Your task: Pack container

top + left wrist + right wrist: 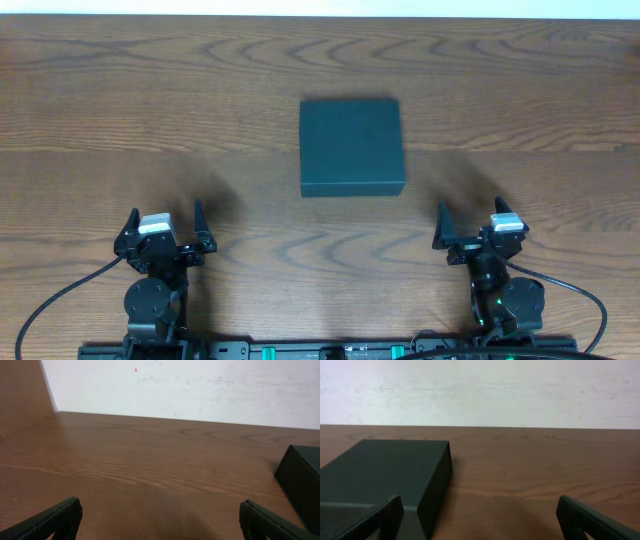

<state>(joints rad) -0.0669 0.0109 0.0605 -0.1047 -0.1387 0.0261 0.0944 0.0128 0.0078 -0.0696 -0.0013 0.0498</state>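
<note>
Wood-grain counter (100, 120) carries everything. A white wall (200, 385) sits behind its far edge in both wrist views.

The container (352, 147) is a dark, near-black square box with its lid down flat. It rests on the counter, apart from both arms, and nothing touches it.

- Relative to the left pincer (165, 212), it's ahead and off to the right. In the left wrist view only its far left corner and part of its left side show at the right edge (302, 480), beyond the right finger (265, 520).
- Relative to the right pincer (470, 208), it's ahead and off to the left. In the right wrist view (385, 475) its top and one side face fill the left half, and the left finger (375, 520) overlaps its near end in frame. Overhead shows a gap, so no contact.

Left pincer: fingers spread wide, nothing between them, only bare counter ahead.
Right pincer: also spread wide, empty, with bare counter between the tips.

Both arms sit at the near edge of the counter. Black cables (50, 300) trail off from their bases.
</note>
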